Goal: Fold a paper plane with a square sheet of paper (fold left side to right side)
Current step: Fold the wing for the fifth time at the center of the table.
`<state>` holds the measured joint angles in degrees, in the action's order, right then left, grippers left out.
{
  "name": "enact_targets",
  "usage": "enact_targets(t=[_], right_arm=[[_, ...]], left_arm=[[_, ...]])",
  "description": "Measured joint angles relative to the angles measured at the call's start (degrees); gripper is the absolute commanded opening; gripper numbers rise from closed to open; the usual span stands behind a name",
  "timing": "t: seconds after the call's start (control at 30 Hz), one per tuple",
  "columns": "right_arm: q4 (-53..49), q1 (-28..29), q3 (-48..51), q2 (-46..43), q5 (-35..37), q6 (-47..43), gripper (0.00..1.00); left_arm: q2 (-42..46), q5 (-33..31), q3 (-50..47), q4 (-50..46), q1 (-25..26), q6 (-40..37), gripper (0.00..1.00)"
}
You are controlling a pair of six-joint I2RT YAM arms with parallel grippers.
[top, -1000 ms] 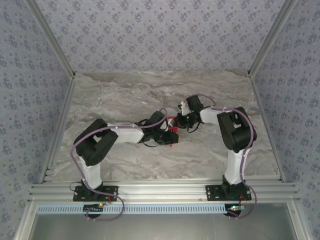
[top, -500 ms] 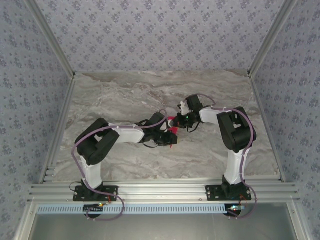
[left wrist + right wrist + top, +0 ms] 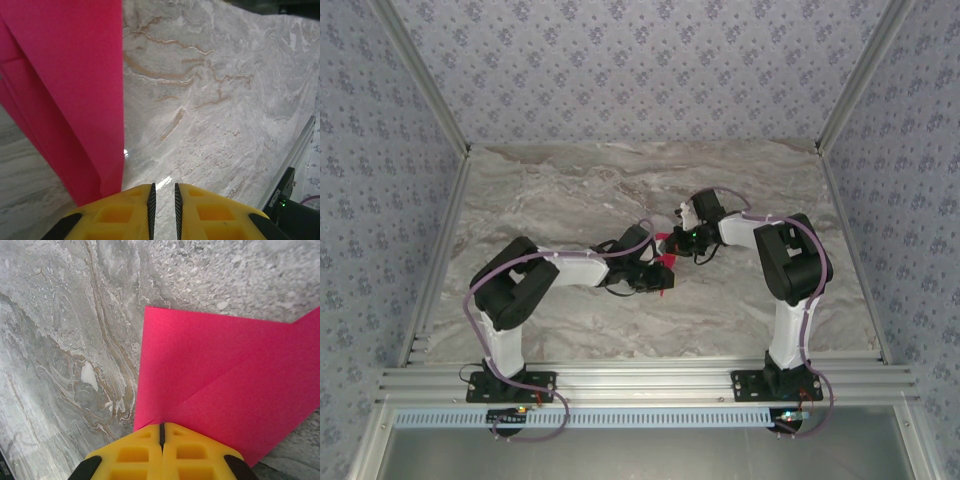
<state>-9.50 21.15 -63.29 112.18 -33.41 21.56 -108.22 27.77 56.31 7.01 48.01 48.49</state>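
The paper [image 3: 225,375] is recorded as plain bright magenta-pink. The surface [image 3: 225,100] is marbled grey-white with tan and brown veins. The left gripper [image 3: 163,192] and right gripper [image 3: 162,432] are noted as yellow, edged black. The walls [image 3: 640,70] are patterned blue-grey with small floral motifs.

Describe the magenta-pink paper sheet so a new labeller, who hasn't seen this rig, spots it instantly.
On the grey marbled tabletop, look mid-table where the left gripper and right gripper nearly meet. Between them sits the creased magenta-pink sheet of paper, with straight edges. It alone is pink, against grey stone, black arms and yellow fingers.
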Motion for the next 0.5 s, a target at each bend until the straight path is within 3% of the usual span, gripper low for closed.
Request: enact_targets(t=[0.5], right_arm=[[-0.2, 0.0, -0.1, 0.0, 0.1, 0.0, 0.06]], left_arm=[[0.0, -0.2, -1.2, 0.5, 0.0, 0.1, 0.18]])
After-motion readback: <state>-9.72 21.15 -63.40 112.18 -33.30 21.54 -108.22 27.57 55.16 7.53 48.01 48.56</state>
